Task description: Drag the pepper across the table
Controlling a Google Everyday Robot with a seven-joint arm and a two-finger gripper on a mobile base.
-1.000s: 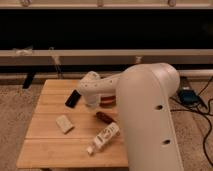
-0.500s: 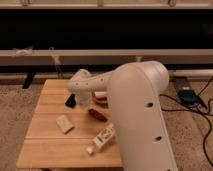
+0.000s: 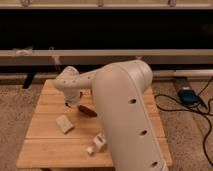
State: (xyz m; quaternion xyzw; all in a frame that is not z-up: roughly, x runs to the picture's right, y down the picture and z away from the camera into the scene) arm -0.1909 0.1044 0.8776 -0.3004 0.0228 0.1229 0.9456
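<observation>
A small square light wooden table (image 3: 50, 145) with a plank-striped top stands on beige carpet before a long dark low unit. Near its front edge lies a small white bottle (image 3: 97, 144), with a pale wedge-shaped block (image 3: 64, 123) behind it. Farther back rests the glossy dark reddish-brown pepper (image 3: 87, 111), with the white arm's claw (image 3: 74, 103) just beside its left end; how the claw is set, I cannot tell.

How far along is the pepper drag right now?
Done: the arm has reached down, with the gripper low over the table at the pepper's left end. In hand: the pepper is being drawn to the left. Left: only the last bit of the drag, since the pepper has already moved left.
</observation>
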